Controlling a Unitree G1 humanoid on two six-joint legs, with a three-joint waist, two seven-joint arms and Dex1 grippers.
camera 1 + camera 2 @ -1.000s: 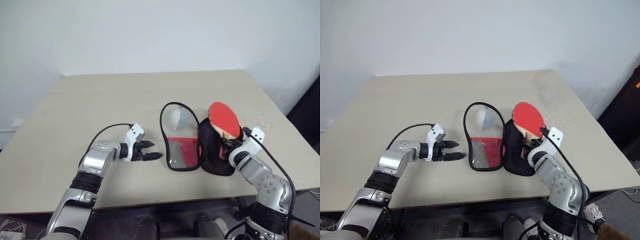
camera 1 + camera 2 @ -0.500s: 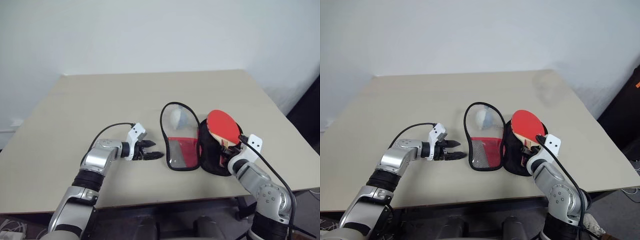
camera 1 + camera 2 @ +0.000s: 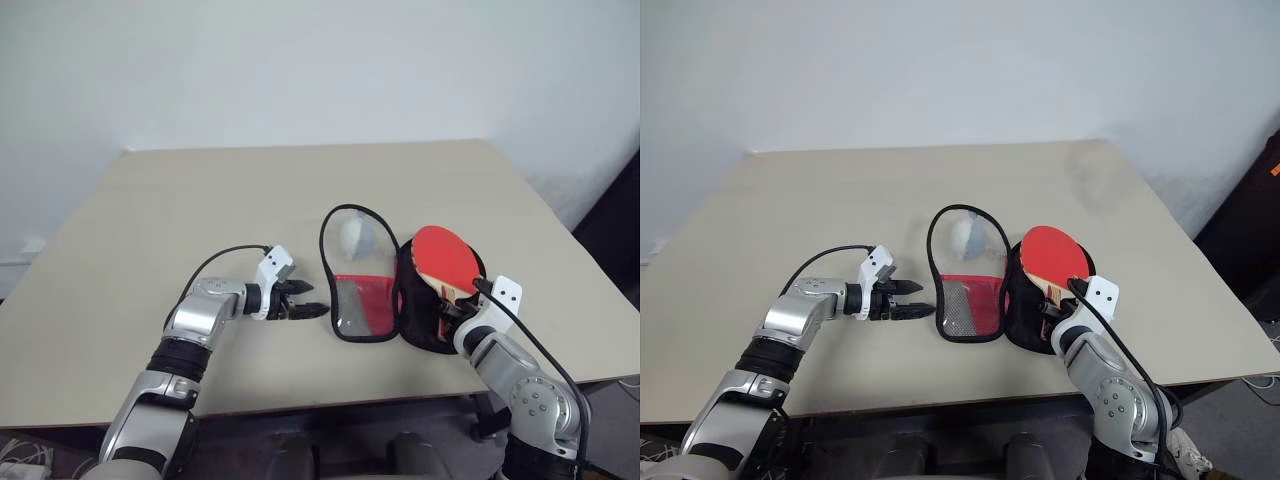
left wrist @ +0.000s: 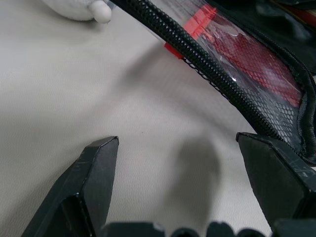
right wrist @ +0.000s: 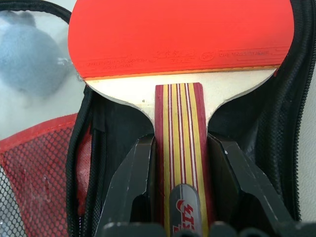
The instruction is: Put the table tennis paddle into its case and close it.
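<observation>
Table (image 3: 200, 190): beige top, work sits at about 4 o'clock from its centre.

Case (image 3: 372, 290) lies unzipped and splayed: clear-window and red-mesh flap flat on the table, black half just beside it at 3 o'clock. A small grey-blue soft lump (image 3: 353, 236) sits under the window at the flap's 12 o'clock end.

Table tennis paddle (image 3: 447, 258) rests over the black half, red face toward 12 o'clock, handle toward 6. In the right wrist view the blade's far edge is out of frame, but the paddle doesn't look seated flat yet.

Right gripper (image 5: 183, 163): jaws partly closed, clamped on the striped handle from both sides.

Left gripper (image 3: 303, 305): jaws spread wide, empty, hovering just above bare table at 9 o'clock of the flap's zip edge, tips apart from it.

Step in hand, my read: seat the paddle in the black half.
- Keep the face parallel to the pocket floor, lower it slightly toward 6 o'clock until the blade nests inside the zip line.
- Lower the handle last so it lands in the narrow neck.
- Don't release until the blade sits flat, or it may tip off the edge.
- Left should pin or lift the flap edge only once the paddle is down. Watch that the lump doesn't block the fold.
</observation>
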